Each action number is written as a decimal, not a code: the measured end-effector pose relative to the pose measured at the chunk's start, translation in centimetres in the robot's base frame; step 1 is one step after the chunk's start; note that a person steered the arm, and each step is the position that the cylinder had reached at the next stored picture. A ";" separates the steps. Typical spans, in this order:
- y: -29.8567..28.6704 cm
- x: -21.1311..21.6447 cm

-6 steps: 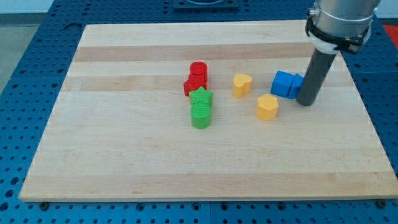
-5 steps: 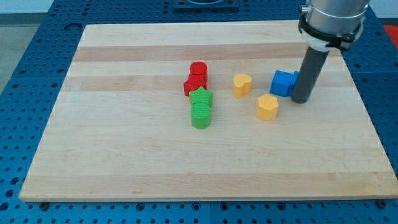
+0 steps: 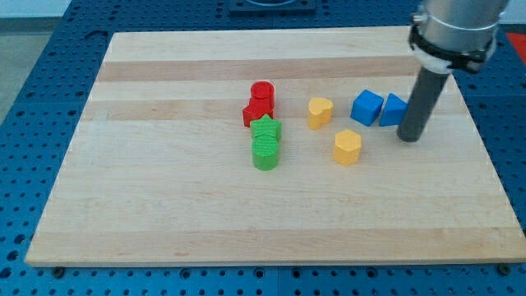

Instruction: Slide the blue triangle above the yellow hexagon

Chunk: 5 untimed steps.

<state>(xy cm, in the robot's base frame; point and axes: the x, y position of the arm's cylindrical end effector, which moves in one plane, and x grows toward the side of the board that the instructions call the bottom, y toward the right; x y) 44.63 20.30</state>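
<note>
End effector, camera view: plain dark rod with no jaws to open or close, holding nothing. Planted upright on the tabletop (image 3: 164, 181) near the view's right edge, with my tip (image 3: 408, 138) just to the right of and slightly below the blue triangle (image 3: 393, 109). Touching or a hair apart: cannot tell, since the rod covers that block's right side. Upper part of the rod joined to a grey collar cut off by the view's top.

Blue triangle sitting close beside a blue cube (image 3: 367, 108) on its left, both up and to the right of the yellow hexagon (image 3: 348, 148). Most of the triangle's face showing, its shape easy to make out. Yellow hexagon standing alone, apart from both blue blocks and well to the left of and a little below my tip.

Further left, a second yellow block (image 3: 320, 113), rounded and notched on top, heart-like. Near the tabletop's middle, a tight column of four: red cylinder (image 3: 262, 92) at the top, a second red block (image 3: 254, 113) of unclear shape pressed under it, then a green star (image 3: 266, 129) overlapping a green cylinder (image 3: 265, 154) at the bottom. Around the wood, blue perforated board (image 3: 25, 123), cut off on all sides.
</note>
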 end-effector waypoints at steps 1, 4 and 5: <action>1.2 0.0; 0.0 -5.4; -0.5 -4.9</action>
